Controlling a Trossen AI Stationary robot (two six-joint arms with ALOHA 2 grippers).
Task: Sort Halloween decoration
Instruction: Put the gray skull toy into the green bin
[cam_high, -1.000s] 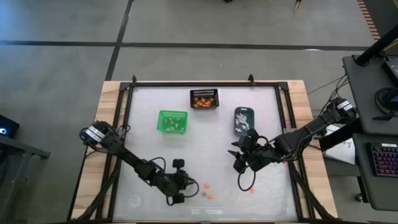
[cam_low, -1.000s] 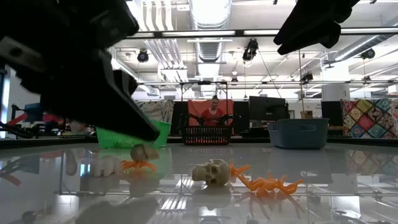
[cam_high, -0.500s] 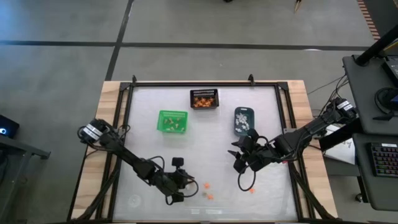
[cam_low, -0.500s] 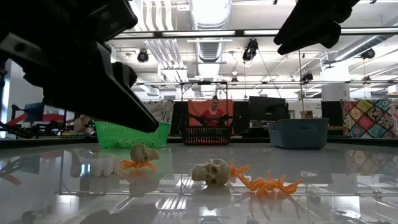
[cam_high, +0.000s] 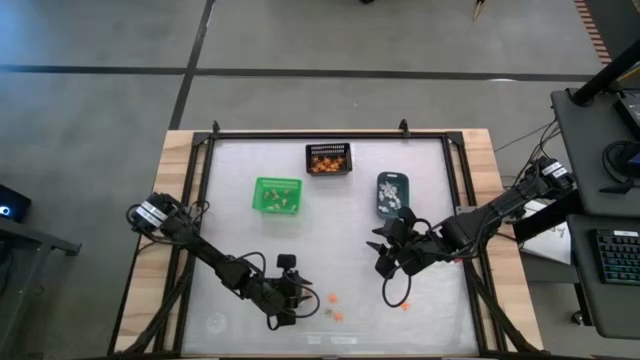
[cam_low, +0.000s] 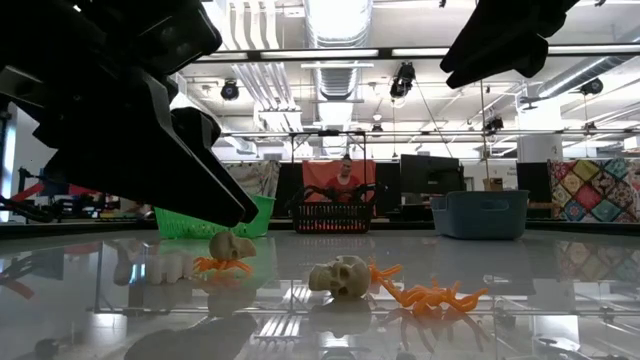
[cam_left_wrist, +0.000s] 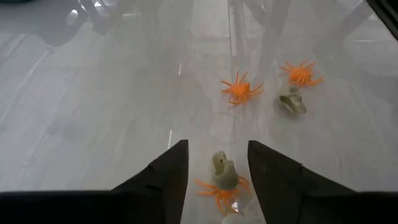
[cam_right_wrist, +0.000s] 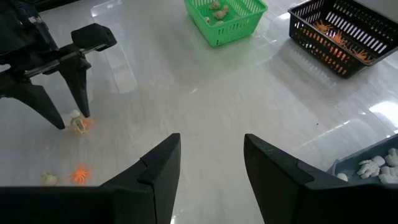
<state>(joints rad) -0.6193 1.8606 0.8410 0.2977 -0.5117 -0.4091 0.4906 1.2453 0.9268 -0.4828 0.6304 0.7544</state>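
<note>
Left end effector (cam_left_wrist: 214, 163) now partly open where it was nearly shut a second ago, straddling a tan skull (cam_left_wrist: 222, 170) on an orange spider (cam_left_wrist: 219, 190) near the surface's front edge, probably readying a pick; right end effector (cam_right_wrist: 211, 158) open, empty, hovering mid-surface.

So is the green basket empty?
No. The green basket holds a few small tan trinkets, seen in the right wrist view.

Glossy table top (cam_low: 540, 300), mesh bin (cam_high: 328, 158)

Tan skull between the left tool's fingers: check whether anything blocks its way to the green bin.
Nothing visible does. The tan skull lies by an orange spider under the open left tool; bare tabletop runs to the green bin.
</note>
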